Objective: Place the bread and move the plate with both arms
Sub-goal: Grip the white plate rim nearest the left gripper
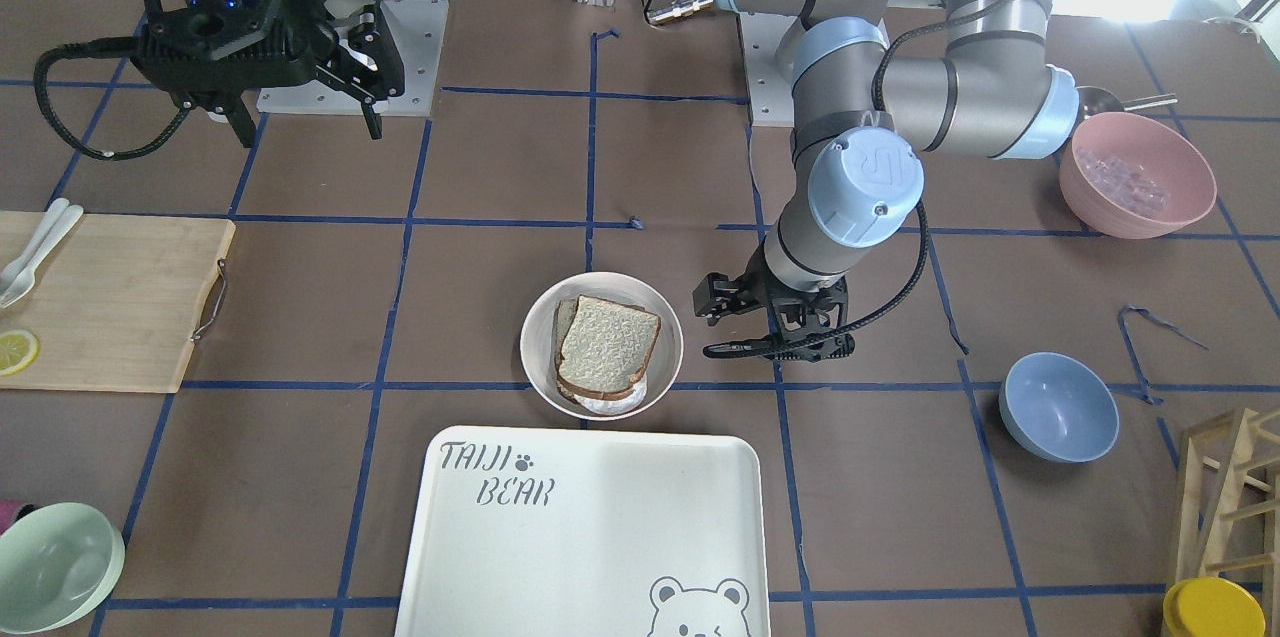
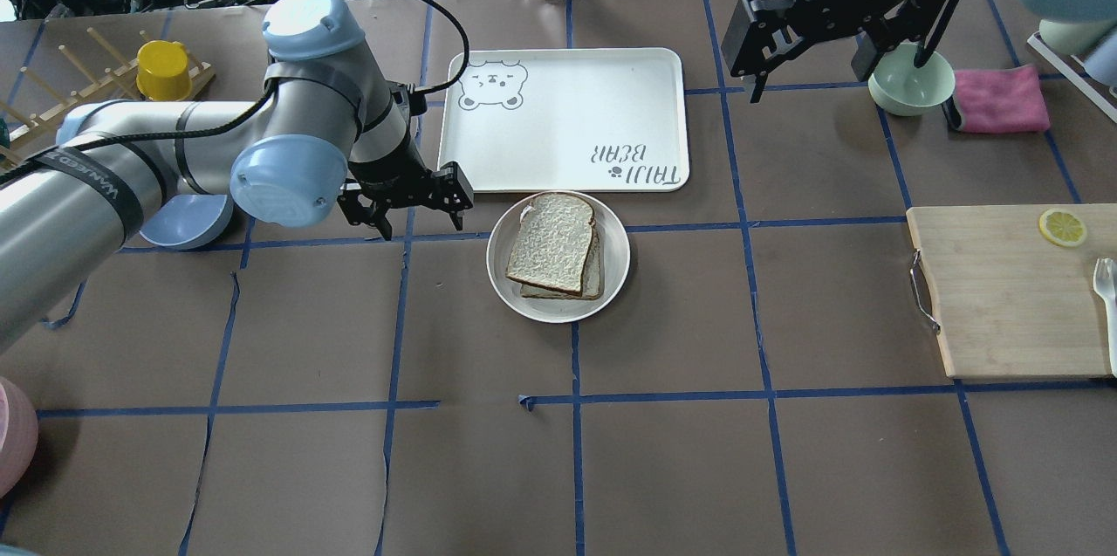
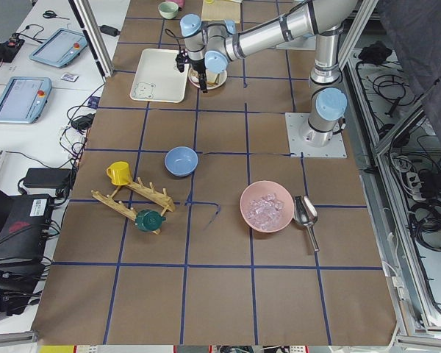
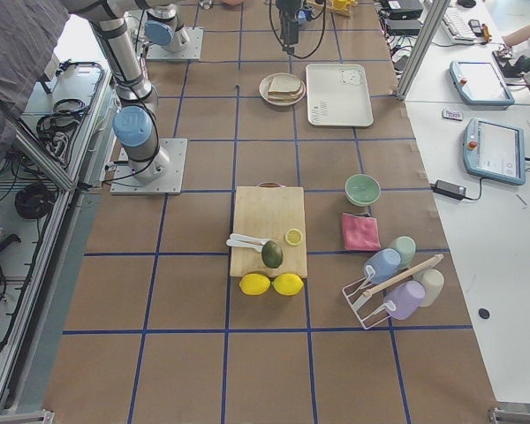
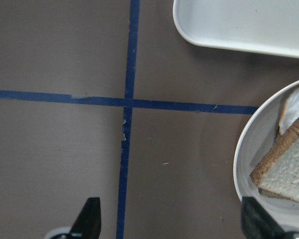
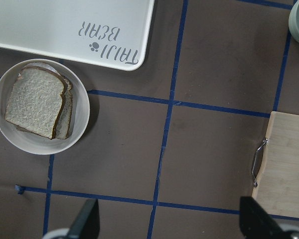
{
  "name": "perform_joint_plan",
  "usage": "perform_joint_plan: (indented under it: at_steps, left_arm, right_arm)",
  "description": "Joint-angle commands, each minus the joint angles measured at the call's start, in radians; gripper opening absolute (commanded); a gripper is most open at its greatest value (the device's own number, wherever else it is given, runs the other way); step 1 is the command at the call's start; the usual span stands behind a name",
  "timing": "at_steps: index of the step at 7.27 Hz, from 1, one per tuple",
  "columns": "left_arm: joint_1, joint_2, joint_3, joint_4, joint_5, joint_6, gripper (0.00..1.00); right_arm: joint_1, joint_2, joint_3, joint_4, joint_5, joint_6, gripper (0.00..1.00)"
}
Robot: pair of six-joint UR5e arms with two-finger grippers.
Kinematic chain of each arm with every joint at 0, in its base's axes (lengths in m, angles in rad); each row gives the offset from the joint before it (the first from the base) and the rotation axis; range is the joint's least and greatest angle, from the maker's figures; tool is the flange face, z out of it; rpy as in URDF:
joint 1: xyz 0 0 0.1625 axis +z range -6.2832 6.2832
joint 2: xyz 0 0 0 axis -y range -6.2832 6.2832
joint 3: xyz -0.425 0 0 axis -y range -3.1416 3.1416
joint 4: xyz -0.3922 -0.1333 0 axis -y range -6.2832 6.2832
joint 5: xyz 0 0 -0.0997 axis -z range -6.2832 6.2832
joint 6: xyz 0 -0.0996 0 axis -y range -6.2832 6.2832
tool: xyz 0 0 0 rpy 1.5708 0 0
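Black left gripper wide apart, empty.

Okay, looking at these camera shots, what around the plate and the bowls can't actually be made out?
Overhead view: the bread covers most of the lower slice, so its shape is unclear.
Left wrist view: the plate is cut off by the right edge.
Overhead view: the blue bowl is half hidden behind the left arm.
Overhead view: the pink bowl is cut off by the left edge.
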State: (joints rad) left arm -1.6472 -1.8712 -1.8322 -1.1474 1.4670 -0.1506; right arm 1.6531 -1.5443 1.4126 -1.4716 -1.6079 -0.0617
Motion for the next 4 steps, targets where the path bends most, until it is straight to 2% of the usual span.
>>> perform_joint_plan:
  at_steps: [1,2,3,4]
  left_arm:
    - [-0.041,-0.048,-0.077,0.127,-0.071,-0.004,1.00]
    - [-0.058,-0.065,-0.088,0.164,-0.076,-0.004,0.98]
    - [-0.062,-0.084,-0.093,0.181,-0.076,-0.003,0.85]
    - [-0.062,-0.091,-0.091,0.187,-0.076,0.008,0.79]
  right_arm:
    - [-0.032,0.001,0.002,0.004,0.002,0.000,1.00]
    - [-0.038,0.000,0.003,0.011,0.005,0.000,1.00]
    - [-0.039,0.000,0.003,0.013,0.003,0.000,1.00]
    - [-0.039,0.000,0.003,0.013,0.005,0.000,1.00]
